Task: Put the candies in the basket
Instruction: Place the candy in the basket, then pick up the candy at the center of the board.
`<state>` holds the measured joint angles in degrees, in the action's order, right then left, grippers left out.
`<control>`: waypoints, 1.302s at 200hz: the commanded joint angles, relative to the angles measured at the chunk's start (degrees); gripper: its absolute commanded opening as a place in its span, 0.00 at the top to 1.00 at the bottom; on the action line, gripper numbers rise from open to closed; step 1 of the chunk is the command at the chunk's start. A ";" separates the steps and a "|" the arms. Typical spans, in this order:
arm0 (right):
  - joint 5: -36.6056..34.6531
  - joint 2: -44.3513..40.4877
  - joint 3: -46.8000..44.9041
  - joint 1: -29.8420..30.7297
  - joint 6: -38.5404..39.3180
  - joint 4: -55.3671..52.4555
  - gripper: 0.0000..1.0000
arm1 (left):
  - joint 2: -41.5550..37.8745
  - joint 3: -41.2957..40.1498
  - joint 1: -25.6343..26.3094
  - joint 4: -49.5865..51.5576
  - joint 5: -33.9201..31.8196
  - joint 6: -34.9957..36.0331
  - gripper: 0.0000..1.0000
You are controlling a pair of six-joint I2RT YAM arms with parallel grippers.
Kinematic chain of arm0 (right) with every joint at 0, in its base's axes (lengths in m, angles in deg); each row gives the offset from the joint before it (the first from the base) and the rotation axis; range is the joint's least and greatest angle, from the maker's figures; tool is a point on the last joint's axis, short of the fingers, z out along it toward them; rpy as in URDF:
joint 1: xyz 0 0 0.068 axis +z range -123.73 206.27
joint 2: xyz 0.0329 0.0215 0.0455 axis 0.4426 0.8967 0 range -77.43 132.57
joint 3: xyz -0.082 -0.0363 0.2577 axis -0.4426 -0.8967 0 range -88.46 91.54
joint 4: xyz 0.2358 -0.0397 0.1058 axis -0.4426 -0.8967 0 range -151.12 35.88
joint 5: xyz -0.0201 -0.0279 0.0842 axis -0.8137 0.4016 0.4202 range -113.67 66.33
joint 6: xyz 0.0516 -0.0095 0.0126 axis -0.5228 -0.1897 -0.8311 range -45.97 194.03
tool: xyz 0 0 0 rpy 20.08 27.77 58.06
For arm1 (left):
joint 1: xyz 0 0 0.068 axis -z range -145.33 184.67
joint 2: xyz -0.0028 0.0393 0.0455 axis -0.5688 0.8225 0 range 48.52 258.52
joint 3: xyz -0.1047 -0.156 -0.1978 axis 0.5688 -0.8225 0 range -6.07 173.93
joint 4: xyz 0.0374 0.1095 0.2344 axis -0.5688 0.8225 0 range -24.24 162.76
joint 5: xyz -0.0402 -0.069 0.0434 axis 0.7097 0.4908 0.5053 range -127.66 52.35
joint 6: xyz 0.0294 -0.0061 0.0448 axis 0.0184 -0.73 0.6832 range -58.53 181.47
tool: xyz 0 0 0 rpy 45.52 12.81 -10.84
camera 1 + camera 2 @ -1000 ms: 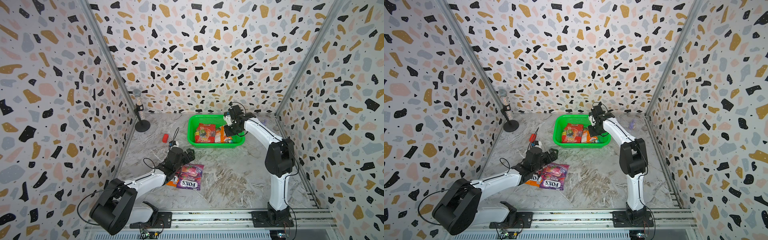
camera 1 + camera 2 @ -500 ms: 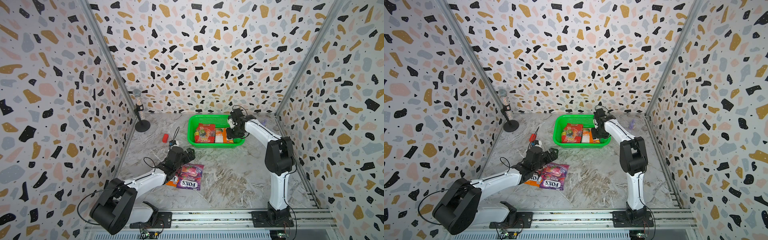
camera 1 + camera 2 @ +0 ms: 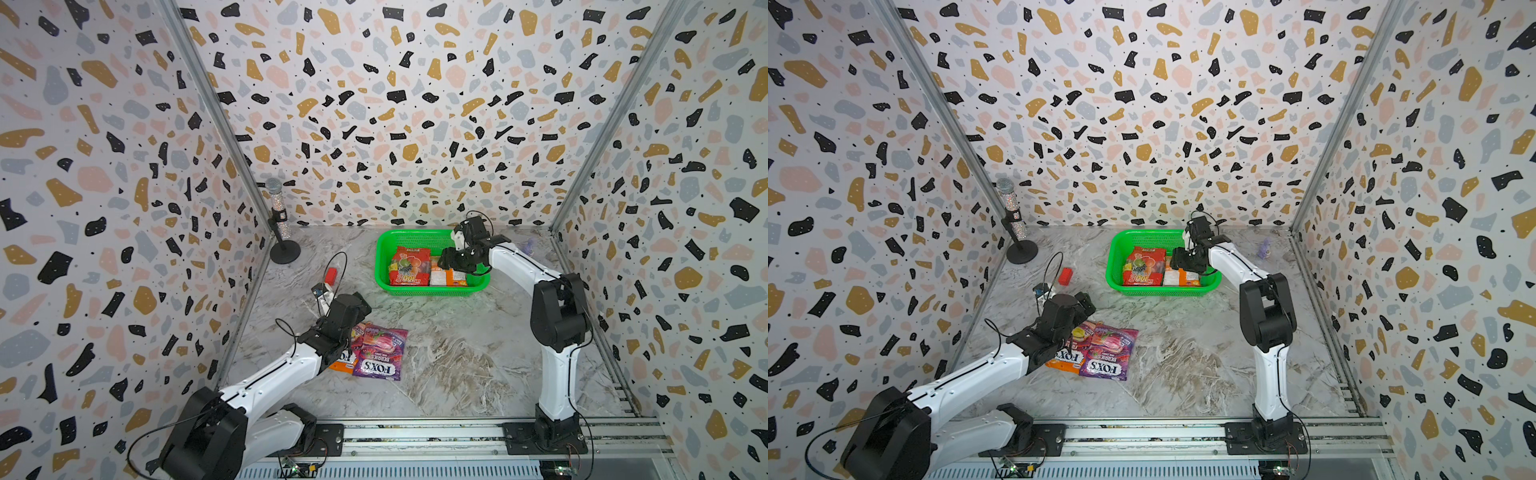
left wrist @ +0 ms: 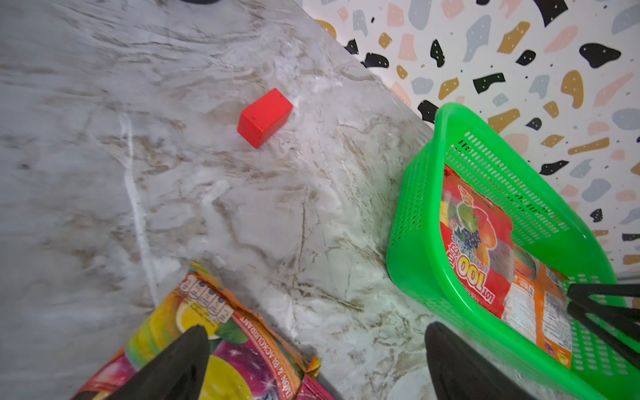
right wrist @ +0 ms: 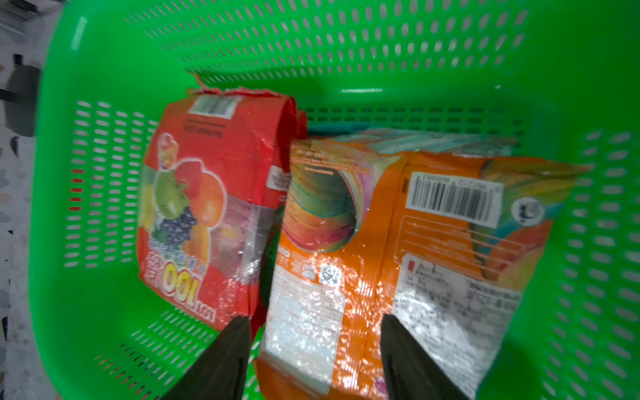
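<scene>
Right gripper (image 5: 313, 318), jaws parted, empty, hangs over the far basket (image 3: 432, 289) holding the red bag (image 3: 409, 266) and orange bag (image 3: 446, 276). Left gripper (image 4: 316, 327), likewise parted and empty, overhangs the near-left fruit bag (image 4: 239, 349)

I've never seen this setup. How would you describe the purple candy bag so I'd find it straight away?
Find the bright green basket by the back wall, then come forward across the marble table to two candy bags lying together. The purple bag is the one nearer the table's middle, marked FOX'S BERRIES with pink fruit, its edge overlapping the orange bag beside it.
</scene>
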<state>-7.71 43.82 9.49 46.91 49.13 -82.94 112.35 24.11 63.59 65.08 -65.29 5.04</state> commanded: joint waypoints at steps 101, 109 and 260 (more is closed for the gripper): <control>4.64 -20.81 -14.27 1.25 -3.48 0.87 0.42 | -1.12 -2.25 -0.84 0.92 -6.86 -3.76 0.00; 5.47 -24.11 -18.65 1.96 -4.43 2.75 0.42 | -0.68 -1.93 -0.88 0.22 -5.51 -1.74 0.00; -2.08 -26.64 -49.61 35.87 -27.23 33.41 0.53 | 4.04 1.38 -1.14 -4.32 8.50 8.81 0.00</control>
<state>-7.05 15.74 -42.22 81.99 25.41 -52.84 118.45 26.68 62.83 62.28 -54.17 13.87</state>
